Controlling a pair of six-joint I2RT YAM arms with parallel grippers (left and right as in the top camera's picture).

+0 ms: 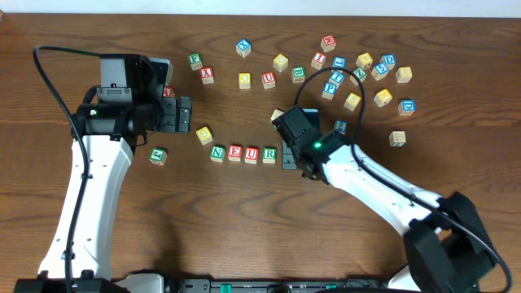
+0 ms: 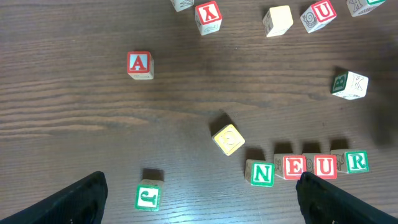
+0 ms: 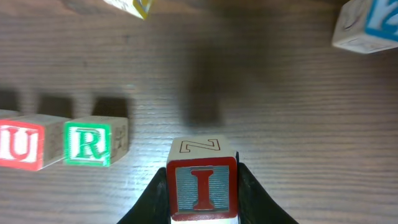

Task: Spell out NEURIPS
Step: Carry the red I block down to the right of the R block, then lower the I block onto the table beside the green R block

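Held I [image 3: 202, 186] clamped in outstretched right gripper [image 3: 203, 208], low near R [image 3: 87, 144], with left gripper [image 2: 205, 202] splayed wide, empty.

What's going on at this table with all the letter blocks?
Two robot arms are spelling NEURIPS with wooden letter cubes. The green N, red E, red U and green R stand in a row on the table. The right gripper is shut on the red I cube, holding it beside the R with a gap between. The left gripper is open and empty, left of the row. The scattered cubes lie farther back.
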